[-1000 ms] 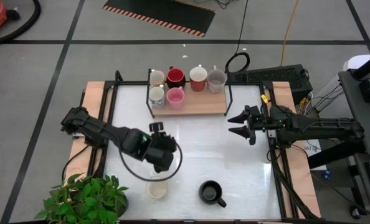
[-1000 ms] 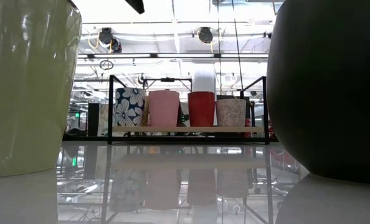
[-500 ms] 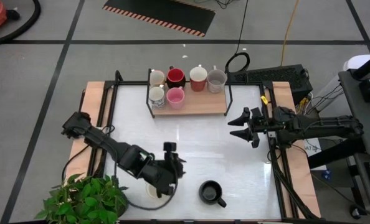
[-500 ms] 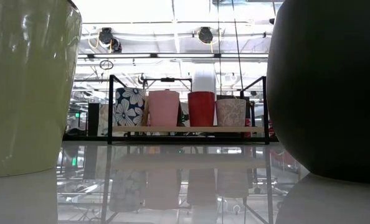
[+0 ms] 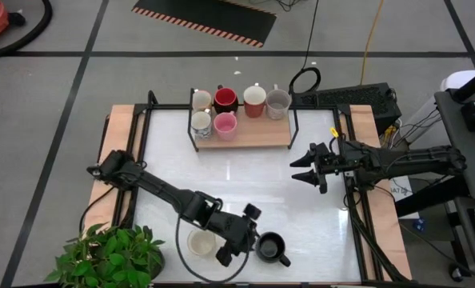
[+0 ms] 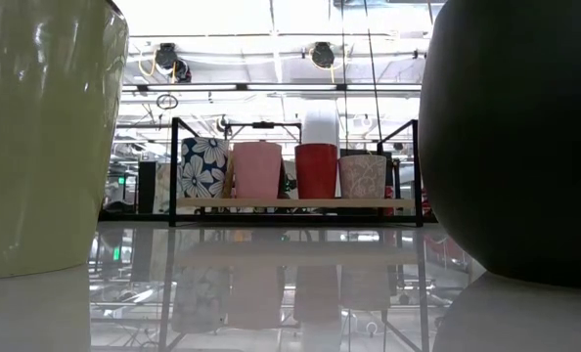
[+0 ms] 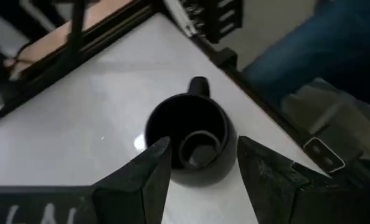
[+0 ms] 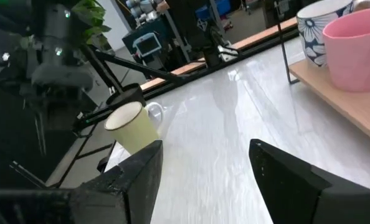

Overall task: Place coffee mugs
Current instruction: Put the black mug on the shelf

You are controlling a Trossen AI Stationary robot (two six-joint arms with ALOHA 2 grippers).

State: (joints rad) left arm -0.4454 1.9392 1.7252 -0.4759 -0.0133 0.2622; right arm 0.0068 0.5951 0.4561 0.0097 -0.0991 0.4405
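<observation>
A black mug point(image 5: 271, 248) stands on the white table near its near edge, handle toward the near right; it fills the right of the low view point(image 6: 515, 137). A cream mug point(image 5: 201, 242) stands to its left point(image 6: 46, 137). Six more mugs sit on the wooden shelf point(image 5: 253, 134) at the far edge, among them pink point(image 5: 225, 124), reddish point(image 5: 254, 100) and grey point(image 5: 278, 102). My left gripper point(image 5: 245, 238) hovers open well above the black mug's left side. My right gripper point(image 5: 305, 168) waits open over the table's right half point(image 8: 207, 165).
A green potted plant point(image 5: 109, 254) stands at the near left corner. The shelf's black metal frame point(image 5: 293, 128) rises at the far edge. Bare white table point(image 5: 253, 176) lies between shelf and near mugs. Cables and equipment sit beyond the right edge.
My left gripper has swept from above the table's middle left toward the near edge and to the right, passing the cream mug and ending over the black mug's left side, fingers open. The mugs have not moved.
</observation>
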